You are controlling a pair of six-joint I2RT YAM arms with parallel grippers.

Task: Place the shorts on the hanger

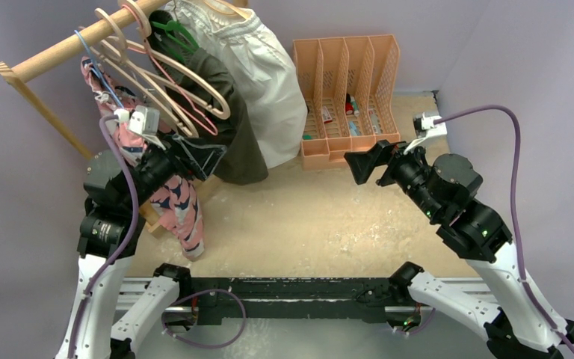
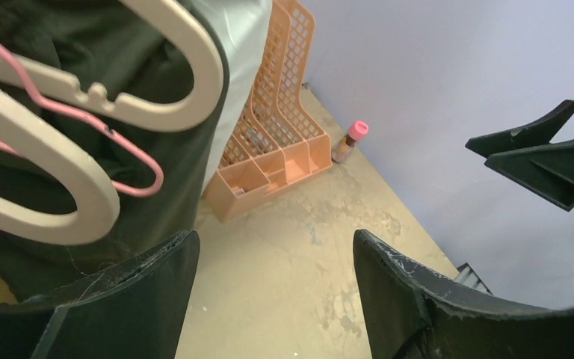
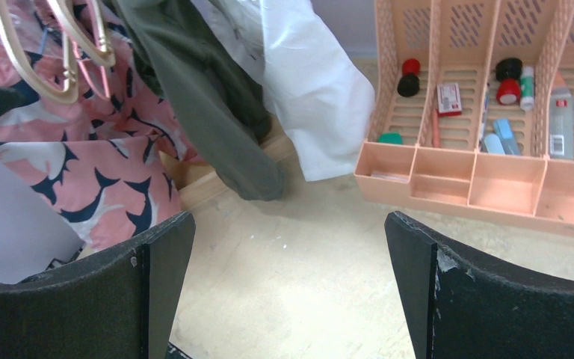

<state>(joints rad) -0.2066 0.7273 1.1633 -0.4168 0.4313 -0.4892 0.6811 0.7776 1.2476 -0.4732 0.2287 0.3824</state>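
The pink shark-print shorts (image 1: 181, 213) hang down at the rack's left end, partly hidden behind my left arm; the right wrist view shows them too (image 3: 82, 172). The thin light-blue hanger (image 1: 96, 69) hangs from the wooden rod, and its wire runs into the top of the pink fabric. My left gripper (image 1: 203, 155) is open and empty just right of the shorts, beside the dark olive garment (image 2: 157, 157); the left wrist view shows tabletop between its fingers (image 2: 276, 247), with the orange organizer and a pink-capped bottle beyond. Over mid-table my right gripper (image 1: 364, 166) stands wide open, holding nothing (image 3: 290, 224).
Beige plastic hangers (image 1: 194, 90), a pink wire hanger (image 2: 138, 161), a green hanger (image 1: 172, 34) and a white garment (image 1: 269, 82) share the rod. An orange desk organizer (image 1: 347, 97) holding small items stands at the back. A pink-capped bottle (image 2: 350, 140) sits beside it.
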